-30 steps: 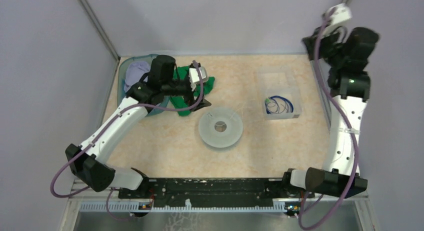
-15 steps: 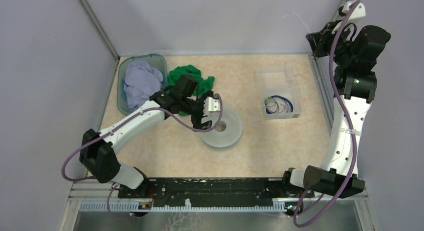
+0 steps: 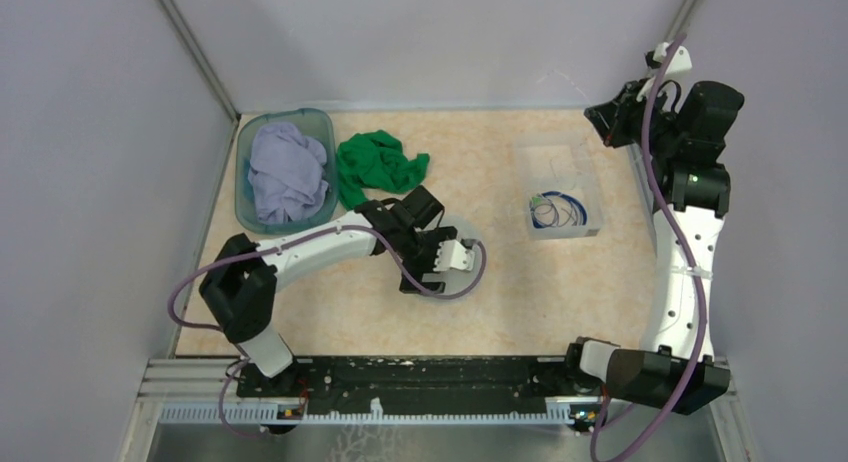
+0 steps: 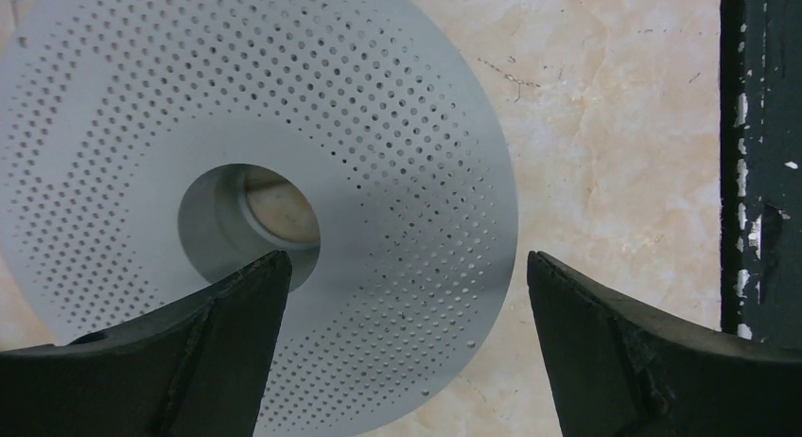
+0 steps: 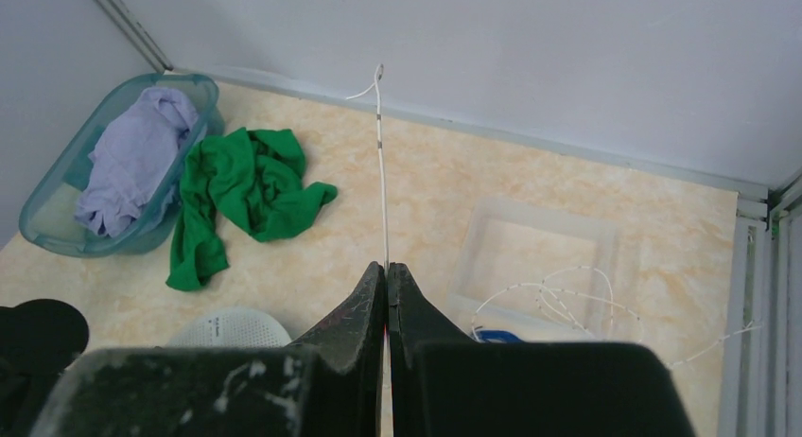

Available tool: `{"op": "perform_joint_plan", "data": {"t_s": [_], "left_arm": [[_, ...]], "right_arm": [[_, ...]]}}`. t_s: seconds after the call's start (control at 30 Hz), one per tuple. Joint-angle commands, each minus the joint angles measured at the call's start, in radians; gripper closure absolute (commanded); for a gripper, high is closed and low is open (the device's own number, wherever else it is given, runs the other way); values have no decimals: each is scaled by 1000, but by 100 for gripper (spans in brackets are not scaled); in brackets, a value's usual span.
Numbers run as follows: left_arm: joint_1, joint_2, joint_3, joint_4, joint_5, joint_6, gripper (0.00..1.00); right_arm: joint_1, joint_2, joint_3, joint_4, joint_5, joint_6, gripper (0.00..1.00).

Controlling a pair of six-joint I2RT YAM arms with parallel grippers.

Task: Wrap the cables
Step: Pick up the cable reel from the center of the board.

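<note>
Your left end effector (image 4: 407, 267) gapes wide above the round perforated pale-grey spool (image 4: 407, 115); your right end effector (image 5: 388, 269) pinches the hair-thin whitish cable (image 5: 380, 153).

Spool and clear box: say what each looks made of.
Spool: probably plastic, pale grey and matte, its flange pierced by rows of tiny holes. Clear box: probably plastic, transparent and smooth; the pattern of the table shows through its walls.

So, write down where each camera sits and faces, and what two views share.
Top external: above and behind, facing down on beige marbled table; left arm, right arm show.
Left wrist: straight down on round pale-grey spool; open left jaws show.
Right wrist: high right, down across the table; shut right jaws pinch hair-thin whitish cable.
Shared: crumpled green cloth, top and right wrist.
</note>
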Motion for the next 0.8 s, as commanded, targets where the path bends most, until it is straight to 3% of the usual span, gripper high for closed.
{"op": "perform_joint_plan", "data": {"t_s": [0.0, 0.3, 0.4, 0.57, 0.77], "left_arm": [[-37, 41, -1, -20, -85, 3, 0], [-87, 98, -11, 13, -157, -12, 3], [-90, 102, -7, 14, -160, -34, 19], [-83, 56, 27, -14, -125, -78, 53], [-23, -47, 78, -26, -22, -138, 72]], "right_arm": [[1, -42, 1, 73, -39, 16, 100], [8, -39, -36, 91, -77, 36, 100], [23, -35, -26, 71, -62, 20, 100], [73, -9, 58, 30, -27, -7, 100], [108, 82, 338, -62, -17, 1, 100]]}}
